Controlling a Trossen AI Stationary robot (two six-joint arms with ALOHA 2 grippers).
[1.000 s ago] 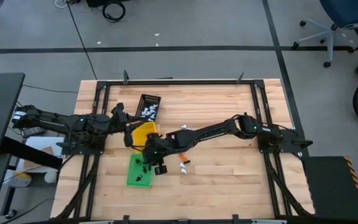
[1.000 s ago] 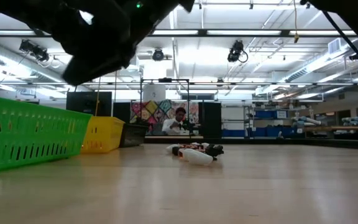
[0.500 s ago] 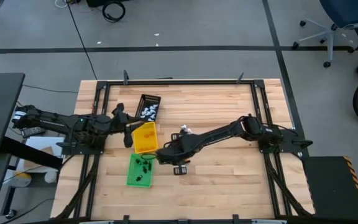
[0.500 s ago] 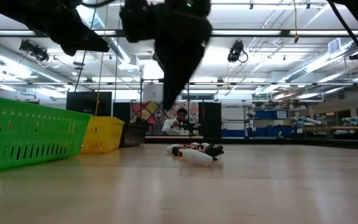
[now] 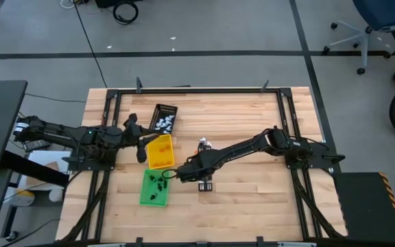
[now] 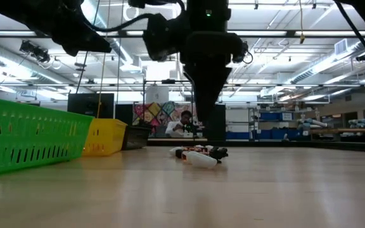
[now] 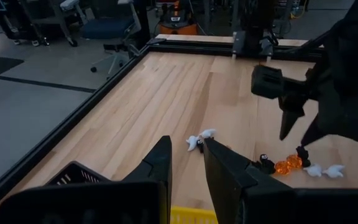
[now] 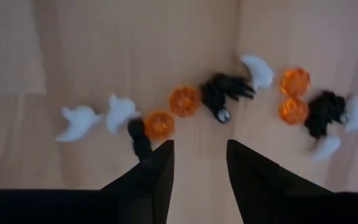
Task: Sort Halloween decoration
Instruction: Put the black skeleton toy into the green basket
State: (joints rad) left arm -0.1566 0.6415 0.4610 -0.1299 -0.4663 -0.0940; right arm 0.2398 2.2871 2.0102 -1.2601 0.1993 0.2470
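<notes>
right end effector (image 5: 205,184) is hovering above the loose halloween decoration (image 8: 219,102) on the bench (image 5: 252,206) — fingers parted to a moderate gap, nothing between them. from its own wrist camera the trinkets lie in a ragged chain running crosswise to the direction it looks: two white ghosts (image 8: 98,118) at one end, then orange pumpkins (image 8: 173,112), a black spider-like piece (image 8: 224,94), then more orange, black and white bits at the other end. the chain's long axis runs across the finger gap, so the fingers straddle one link at a time. nearest the gap: an orange pumpkin and a small black piece (image 8: 139,138) just beside one fingertip; the rest sit just ahead of the tips. my read is the next move is a short reach forward and down onto one of those.

in the high view the pile is mostly hidden under the right arm; only a couple of pieces (image 5: 202,144) show mid-bench, well to the right of the yellow tray (image 5: 159,151). green tray (image 5: 154,187) below it already has dark pieces in it, black tray (image 5: 162,117) above has white ones.

left end effector (image 7: 185,163) is parked near the yellow tray at the bench's left side, fingers narrow, empty — two white pieces (image 7: 199,140) lie ahead of it but well apart. right arm is clearly the nearer one for this pick.

risk as i see it: pieces are touching each other, so a closing grip could catch or nudge a neighbour.
</notes>
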